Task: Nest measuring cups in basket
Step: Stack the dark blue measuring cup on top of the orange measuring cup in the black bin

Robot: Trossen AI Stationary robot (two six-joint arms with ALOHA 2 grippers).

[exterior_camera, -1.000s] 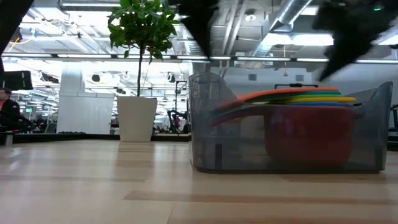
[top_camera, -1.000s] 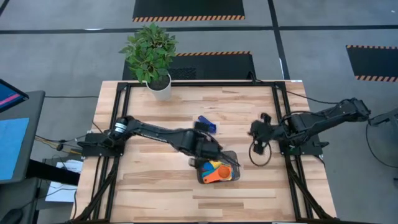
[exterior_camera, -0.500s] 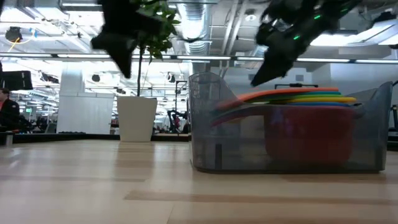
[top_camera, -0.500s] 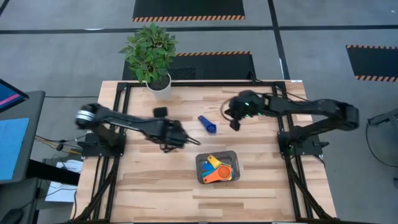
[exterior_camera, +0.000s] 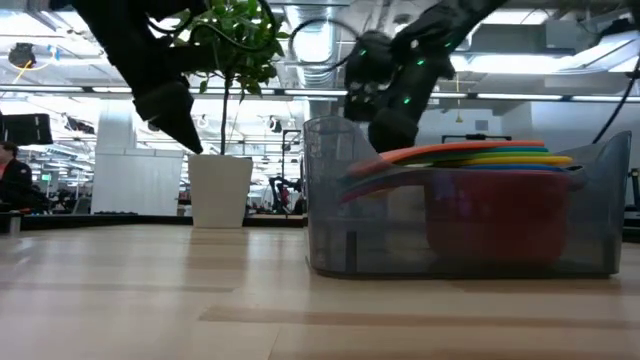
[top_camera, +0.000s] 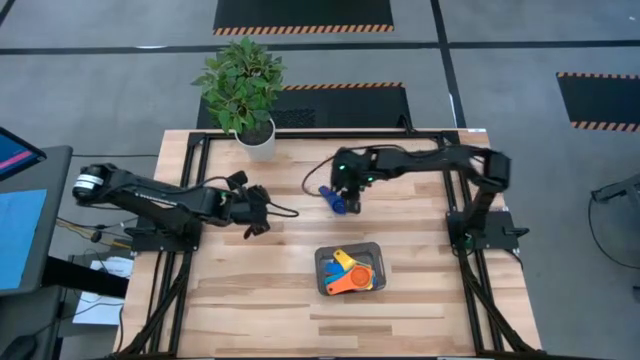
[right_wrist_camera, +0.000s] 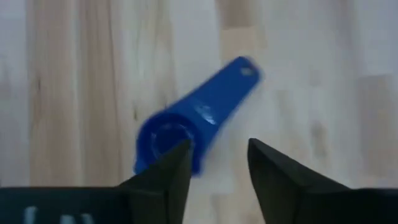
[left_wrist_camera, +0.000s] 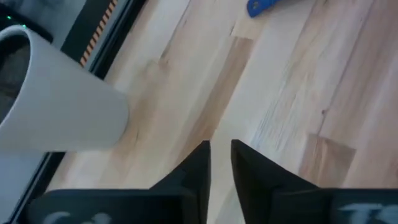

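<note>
The basket [top_camera: 350, 270] sits near the front edge of the table [top_camera: 420, 290], about halfway along it. Inside it the measuring cups [exterior_camera: 470, 160] lie one inside the other, the orange one [top_camera: 345, 282] on top, so they take up little room. One blue cup [top_camera: 334, 199] is not in yet. It lies flat on the wood, farther back toward the plant pot [top_camera: 258, 140]. The right gripper [top_camera: 352, 196] hangs right over that blue cup with its fingers [right_wrist_camera: 168, 171] apart, likely so it can close on it. The left gripper [top_camera: 256, 208] waits off to the left side, holding nothing, its fingers [left_wrist_camera: 196, 168] just a little apart
</note>
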